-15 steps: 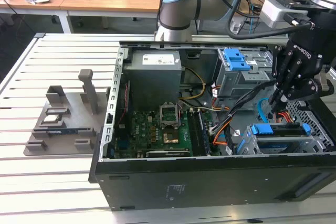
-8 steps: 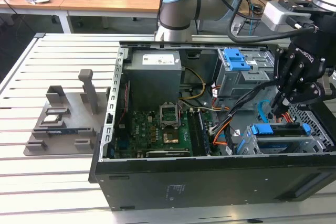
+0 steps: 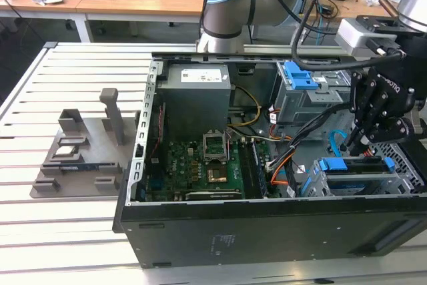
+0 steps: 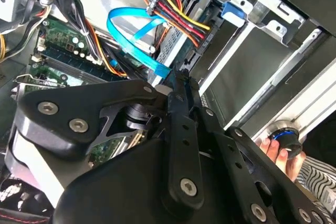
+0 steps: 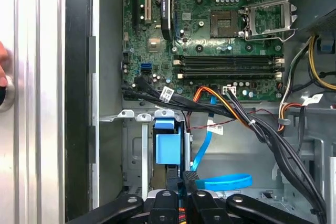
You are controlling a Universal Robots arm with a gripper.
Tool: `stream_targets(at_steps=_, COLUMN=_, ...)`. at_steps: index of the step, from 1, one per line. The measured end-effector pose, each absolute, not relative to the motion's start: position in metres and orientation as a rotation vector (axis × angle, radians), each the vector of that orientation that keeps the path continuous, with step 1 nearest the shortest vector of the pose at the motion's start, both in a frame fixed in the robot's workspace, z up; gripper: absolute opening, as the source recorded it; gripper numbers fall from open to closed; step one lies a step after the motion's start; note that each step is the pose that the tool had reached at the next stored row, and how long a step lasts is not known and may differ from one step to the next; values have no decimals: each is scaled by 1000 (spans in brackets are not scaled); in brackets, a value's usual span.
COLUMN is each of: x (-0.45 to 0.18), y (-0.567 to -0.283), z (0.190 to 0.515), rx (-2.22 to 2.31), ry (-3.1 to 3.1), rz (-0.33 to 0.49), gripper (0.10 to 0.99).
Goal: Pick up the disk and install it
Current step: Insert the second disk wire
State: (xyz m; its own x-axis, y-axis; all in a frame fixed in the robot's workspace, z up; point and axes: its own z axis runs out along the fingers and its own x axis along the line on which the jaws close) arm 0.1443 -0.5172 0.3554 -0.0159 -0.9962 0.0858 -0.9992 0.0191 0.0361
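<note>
A: Where's the exterior view?
B: High and well back, looking down across the slatted table (image 3: 40, 231) into the open PC case (image 3: 267, 231). Whole case in frame, grey stand (image 3: 83, 148) beside it, desks beyond.
A: First wrist view?
B: Close above the case, facing down onto the motherboard (image 5: 210, 30), with the drive bay (image 5: 157, 150) next to it and gripper (image 5: 184, 182) links at the frame edge.
A: Second?
B: Very close, tilted, looking past the gripper (image 4: 176, 85) links toward the case wall.
A: Overlap?
B: All three catch the blue cable (image 3: 335, 139) (image 4: 134, 35) (image 5: 223, 182). Exterior and first wrist share the motherboard (image 3: 200, 165).
</note>
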Motion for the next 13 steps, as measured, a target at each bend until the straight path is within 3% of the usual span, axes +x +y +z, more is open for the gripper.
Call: stream_targets(at_steps=13, x=158, y=-519, z=341, rx=2142, ry=-2178, rz=53, gripper=161)
